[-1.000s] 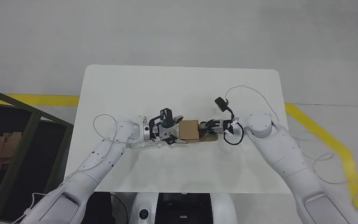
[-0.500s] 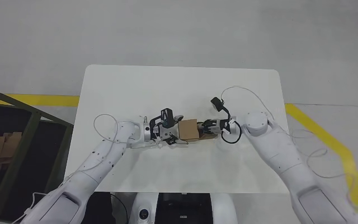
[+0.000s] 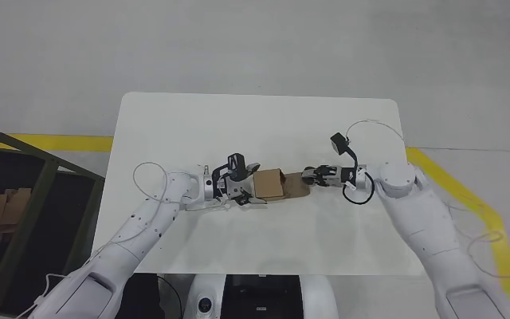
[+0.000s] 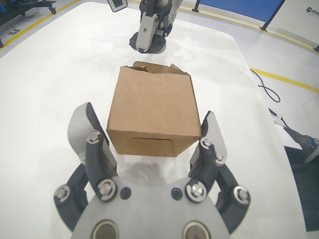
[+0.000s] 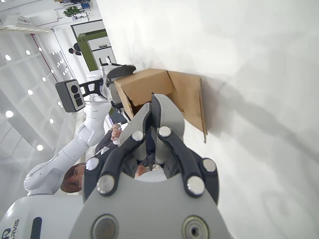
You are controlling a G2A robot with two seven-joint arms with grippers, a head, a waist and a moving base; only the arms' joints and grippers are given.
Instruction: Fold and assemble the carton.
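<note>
Carton [image 3: 269,183] lies on the counter [image 3: 199,127], long axis from arm to arm, its closed end inside the wide-apart left end effector [image 4: 148,111] and its open flap end near the right end effector [image 5: 151,101], closed together.

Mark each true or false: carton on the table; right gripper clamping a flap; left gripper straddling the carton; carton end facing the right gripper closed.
1. The cardboard carton lies on the white table. True.
2. The right gripper is clamped on a carton flap. False: its fingers are shut on nothing, and it is apart from the carton.
3. The left gripper has one finger on each side of the carton's near end. True.
4. The carton end facing the right gripper is closed. False: it is open, with a flap folded out along the table.
</note>
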